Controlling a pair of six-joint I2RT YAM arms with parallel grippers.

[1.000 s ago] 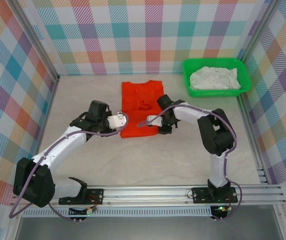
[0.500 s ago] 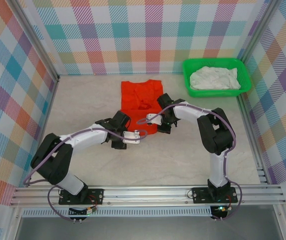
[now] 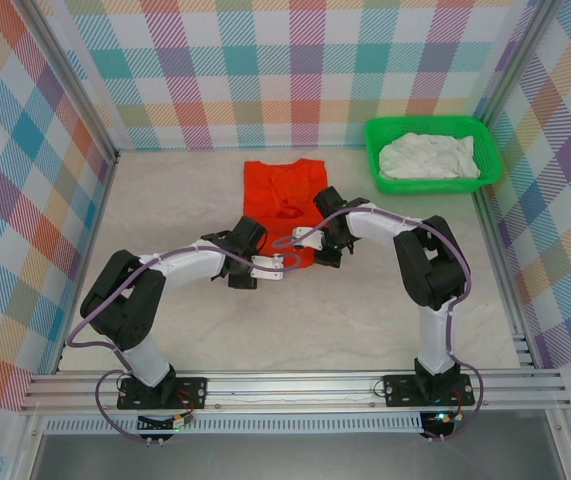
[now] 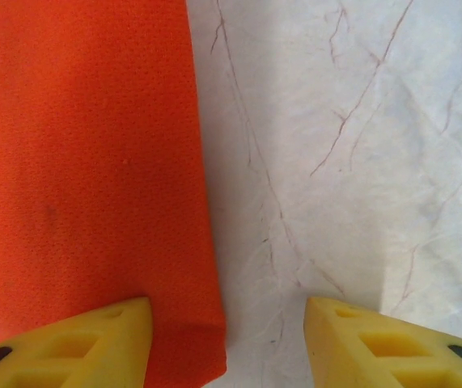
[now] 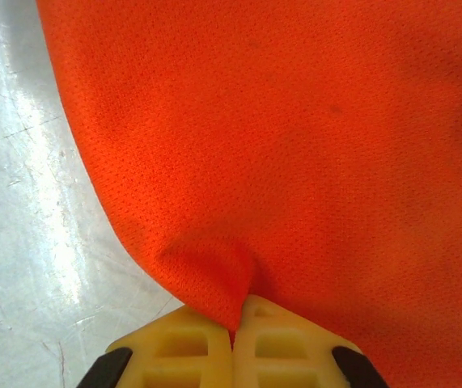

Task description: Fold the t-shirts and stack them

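Since one second ago: left arm swings in from the left side of the table (image 3: 365, 320) and its left gripper (image 3: 283, 263) now sits at the near hem of the orange t-shirt (image 3: 283, 205), close to the right gripper (image 3: 295, 240). Right arm shows no visible change.

Orange t-shirt lies flat around the table's middle, toward the far edge. White t-shirt (image 3: 430, 157) is bunched in the green basket (image 3: 430, 186) at the far right corner, untouched.

Left wrist view: left gripper (image 4: 226, 339) has its jaws apart, straddling the hem corner of the shirt (image 4: 85, 162). One finger lies over cloth, the other over bare table. No grip yet.

Right wrist view: right gripper (image 5: 232, 339) has its jaws pressed together on a small pucker of orange cloth (image 5: 295, 121), held at the very tips.

Risks, as judged:
- Left jaws closing from here may shove the corner sideways, or take the top layer only.
- Right pinch is shallow, so a quick pull could slip it free.
- Uneven lifting by the two arms would skew the fold.
- Grippers work close together, so contact is possible.
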